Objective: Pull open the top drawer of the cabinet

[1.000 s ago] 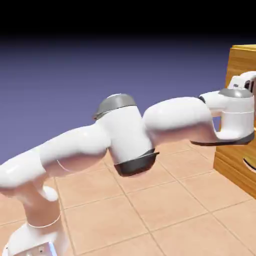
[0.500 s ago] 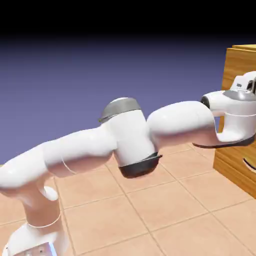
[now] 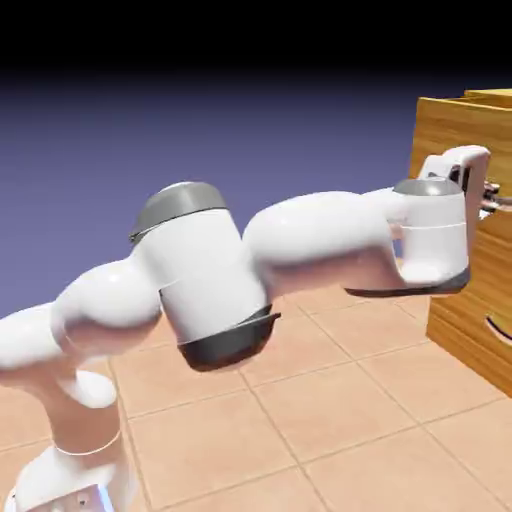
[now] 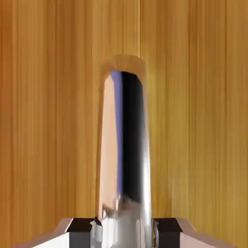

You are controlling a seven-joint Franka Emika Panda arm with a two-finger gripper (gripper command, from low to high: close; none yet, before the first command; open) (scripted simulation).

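Gripper clamped on the top drawer's handle.
I see both fingertips pressed to the shiny bar at bottom centre; the top drawer juts from the cabinet, upper right.

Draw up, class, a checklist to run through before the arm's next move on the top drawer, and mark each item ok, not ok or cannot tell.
1. Gripper shut on the metal handle, which fills the gap between its fingertips: ok.
2. Handle centred between the two tips in the hand view: ok.
3. Top drawer standing out from the cabinet below it: ok, partly open.
4. Drawer fully open: cannot tell, its far end is out of frame.
5. Tiled floor beside the cabinet free of obstacles: ok.
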